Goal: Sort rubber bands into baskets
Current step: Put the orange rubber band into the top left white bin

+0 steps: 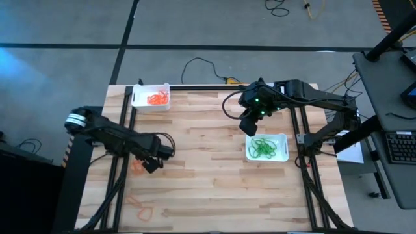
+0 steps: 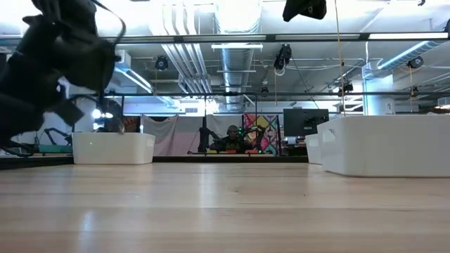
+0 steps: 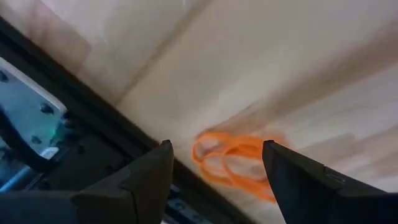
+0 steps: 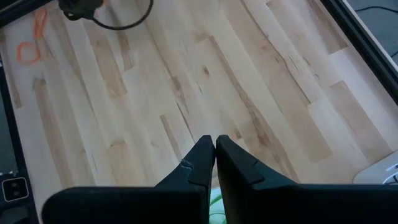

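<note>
**Left gripper spread wide over orange bands at the table's left edge**

Left gripper [image 1: 151, 164] hangs low near the left side of the wooden table [image 1: 208, 188], its two fingers [image 3: 149, 177] spread wide apart with nothing between them. From its wrist view, a small cluster of orange rubber bands [image 3: 233, 163] lies flat on the wood in the gap between the fingers, close to the dark frame rail at the table's edge. From overhead the same orange bands [image 1: 136, 166] show just beside the gripper, on its left.

Over on the far right side, the right gripper [image 1: 247, 125] is held above the table next to a white basket [image 1: 281, 137], fingers [image 4: 202, 163] pressed together and empty. That basket holds a tangle of green rubber bands [image 1: 262, 148].

A second white basket [image 1: 135, 97] stands at the far left corner of the table, well apart from the first, with a heap of orange rubber bands [image 1: 156, 99] inside.

Nearer the front left corner, more loose orange bands [image 1: 144, 209] lie on the bare wood, well apart from both grippers.

From table height, both baskets [image 2: 112, 148] sit upright on the boards, the right one [image 2: 387, 144] closer to the camera.
</note>
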